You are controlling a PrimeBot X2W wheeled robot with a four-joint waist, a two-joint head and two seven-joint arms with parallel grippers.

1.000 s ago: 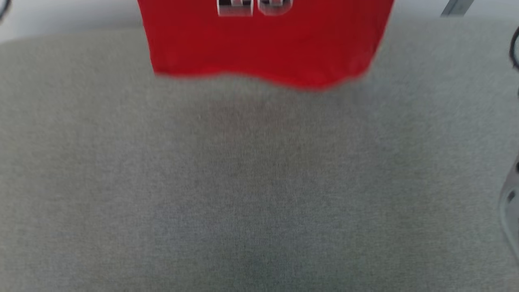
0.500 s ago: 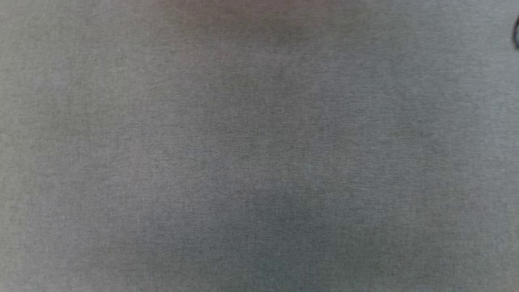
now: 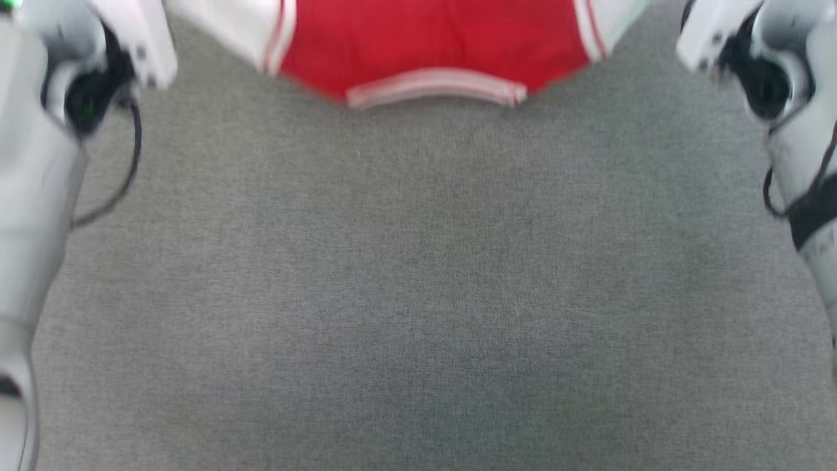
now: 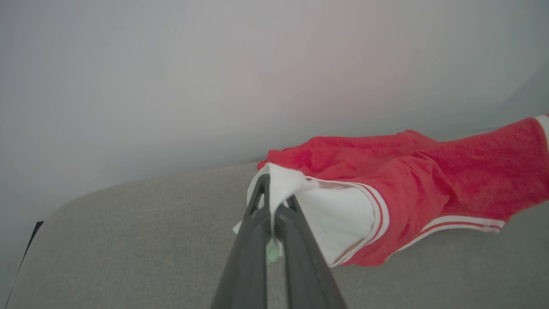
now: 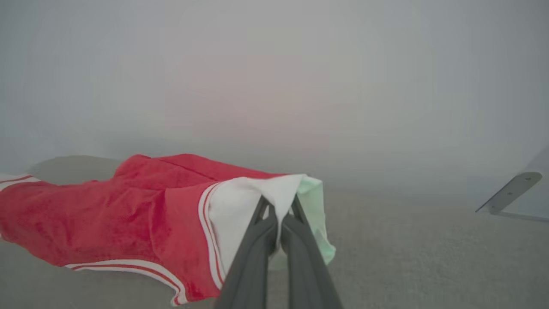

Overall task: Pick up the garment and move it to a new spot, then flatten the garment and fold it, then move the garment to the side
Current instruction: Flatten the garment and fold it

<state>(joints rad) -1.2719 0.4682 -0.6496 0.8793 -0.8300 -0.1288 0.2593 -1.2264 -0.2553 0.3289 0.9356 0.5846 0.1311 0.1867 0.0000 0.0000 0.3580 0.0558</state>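
garment [image 3: 431, 39] stretched left-right, neckband [image 3: 435, 88] toward robot (sleeve tips [image 4: 281, 180] pinched)

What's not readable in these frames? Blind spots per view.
Head view: top edge cuts the garment past collar and sleeve seams; its body and hem are out of frame, and motion blur smears the stripes.
Left wrist view: its white sleeve wraps the left gripper, hiding how deep the pinch goes.
Right wrist view: same at the right gripper; left edge crops the garment's far sleeve.
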